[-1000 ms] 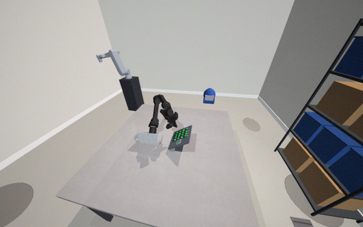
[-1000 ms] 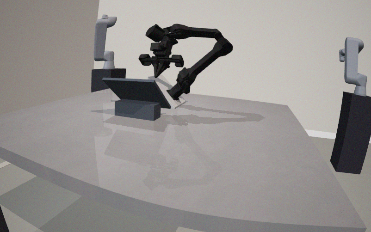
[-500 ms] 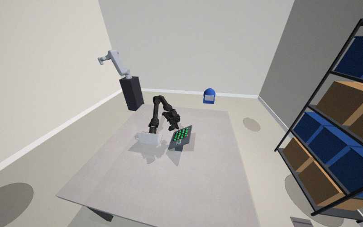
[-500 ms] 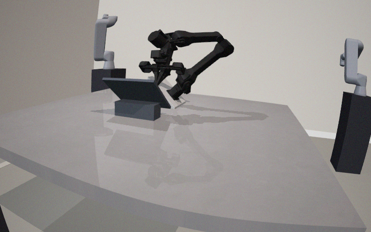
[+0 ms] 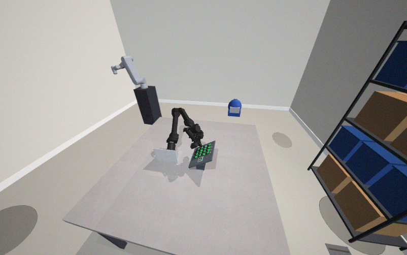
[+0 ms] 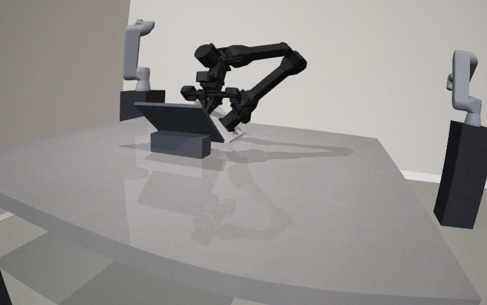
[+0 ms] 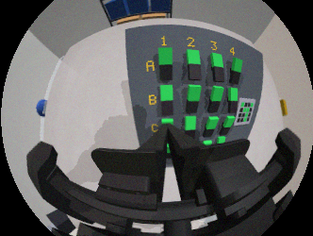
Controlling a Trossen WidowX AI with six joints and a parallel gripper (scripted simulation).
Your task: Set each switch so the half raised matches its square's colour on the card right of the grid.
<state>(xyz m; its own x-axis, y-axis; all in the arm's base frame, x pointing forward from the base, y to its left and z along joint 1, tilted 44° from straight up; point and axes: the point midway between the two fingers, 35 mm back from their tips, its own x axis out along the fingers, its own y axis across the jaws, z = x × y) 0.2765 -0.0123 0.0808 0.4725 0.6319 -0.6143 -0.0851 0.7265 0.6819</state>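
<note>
The tilted slate panel [image 5: 193, 164] [image 6: 172, 116] [image 7: 136, 52] carries a grid of green and dark grey rocker switches, with columns 1 to 4 and rows A to C labelled in the wrist view; a further row shows partly. The small card [image 5: 200, 159] [image 7: 245, 111] sits at the panel's right edge in the wrist view, with green and dark squares too small to read surely. My gripper [image 5: 200, 145] [image 7: 166, 126] is shut and empty, its tips over the switch at C1, part of which they hide. Contact cannot be told. The fingers hide parts of the lowest row.
A pale upright plate [image 5: 166, 156] stands at the arm's base, beside the panel. A block [image 6: 179, 144] props the panel on the table [image 5: 185, 210] [image 6: 287, 215]. A shelf rack [image 5: 355, 102] with bins and a grey arm [image 5: 131, 69] on a pedestal stand off the table.
</note>
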